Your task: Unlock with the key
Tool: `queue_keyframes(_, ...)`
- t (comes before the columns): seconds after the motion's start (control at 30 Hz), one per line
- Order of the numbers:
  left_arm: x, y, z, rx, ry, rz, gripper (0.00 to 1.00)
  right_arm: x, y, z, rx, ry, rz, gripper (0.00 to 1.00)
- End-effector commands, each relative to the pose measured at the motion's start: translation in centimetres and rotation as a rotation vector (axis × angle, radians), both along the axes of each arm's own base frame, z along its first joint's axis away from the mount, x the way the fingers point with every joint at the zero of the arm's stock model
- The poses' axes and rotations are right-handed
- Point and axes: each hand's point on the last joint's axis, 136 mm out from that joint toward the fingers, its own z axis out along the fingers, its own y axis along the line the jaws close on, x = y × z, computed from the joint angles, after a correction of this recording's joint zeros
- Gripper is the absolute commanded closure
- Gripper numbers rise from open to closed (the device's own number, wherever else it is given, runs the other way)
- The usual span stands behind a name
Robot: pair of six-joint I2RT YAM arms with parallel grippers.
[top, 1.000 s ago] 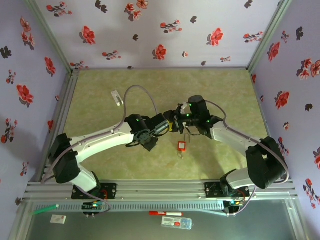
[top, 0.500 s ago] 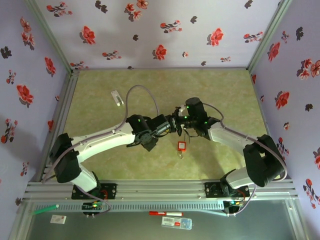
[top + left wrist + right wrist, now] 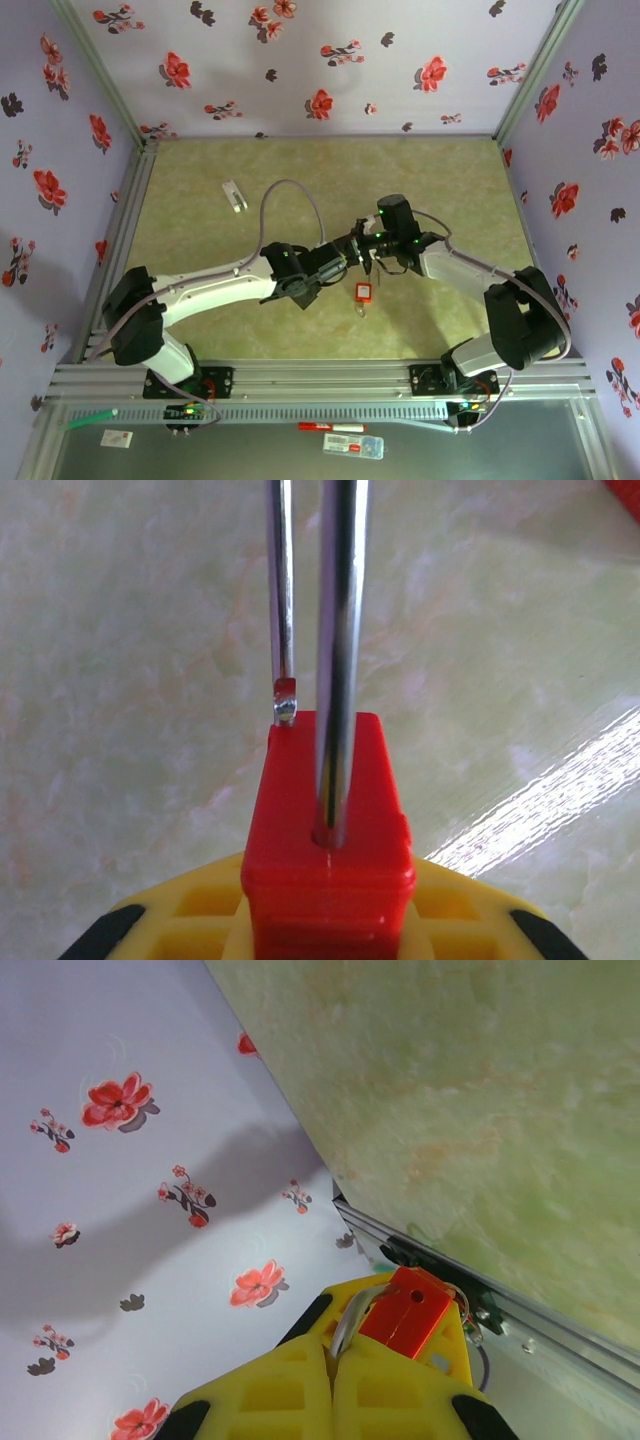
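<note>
Table (image 3: 200, 230): flat, glossy, green marbled.
Left arm (image 3: 210, 285): white shell, reaches from 7 o'clock to centre.
Right arm (image 3: 470, 275): bent, from 5 o'clock to centre, tip facing 9 o'clock.
Left gripper (image 3: 328, 925): yellow ribbed fingers clamped on padlock (image 3: 328, 810), held over table centre. Red plastic block body; chrome shackle (image 3: 340, 630), short leg tip just above body.
Right gripper (image 3: 340, 1345): fingers pressed together, silver strip (image 3: 347, 1322) in seam, red block (image 3: 405, 1310) at tips.
Red tag (image 3: 363, 292): flat on table, 4-5 o'clock of grippers.
</note>
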Motion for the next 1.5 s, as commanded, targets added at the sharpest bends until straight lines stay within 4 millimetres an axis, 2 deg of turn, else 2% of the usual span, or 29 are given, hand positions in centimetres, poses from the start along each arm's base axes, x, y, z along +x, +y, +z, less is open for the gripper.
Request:
queue_keyframes(0.0,-1.6,3.8,-0.5,0.102,0.035,0.049,1.00,2.1,-1.6,0.8,-0.027,-0.067,-0.062,1.00)
queue_keyframes(0.13,-1.6,3.7,-0.9,0.101,0.032,0.053,1.00,2.2,-1.6,1.0,-0.019,-0.065,-0.072,1.00)
queue_keyframes(0.23,-1.5,3.4,-1.1,0.093,0.035,0.054,1.00,2.3,-1.7,1.4,-0.015,-0.079,-0.071,0.75)
queue_keyframes(0.33,-1.6,3.4,-1.6,0.104,0.044,0.060,1.00,2.3,-2.8,0.8,-0.069,-0.091,-0.075,0.50)
queue_keyframes(0.57,-1.9,4.3,-3.9,0.085,0.110,0.129,1.00,2.8,-7.1,-0.6,-0.203,-0.131,-0.110,0.34)
queue_keyframes(0.77,-2.9,3.7,-6.8,-0.003,0.271,0.164,1.00,2.9,-8.2,-0.4,-0.246,-0.181,-0.096,0.29)
queue_keyframes(1.03,-3.9,3.3,-9.4,-0.030,0.451,0.189,1.00,3.3,-8.3,0.0,-0.248,-0.218,-0.108,0.28)
queue_keyframes(1.17,-4.3,4.0,-10.8,0.005,0.541,0.217,1.00,3.2,-8.4,0.3,-0.247,-0.229,-0.111,0.28)
queue_keyframes(1.3,-4.3,4.8,-11.3,0.058,0.587,0.232,1.00,3.3,-8.5,0.8,-0.248,-0.241,-0.122,0.28)
queue_keyframes(1.47,-4.3,6.3,-11.6,0.216,0.601,0.234,1.00,3.5,-8.3,1.5,-0.229,-0.248,-0.131,0.27)
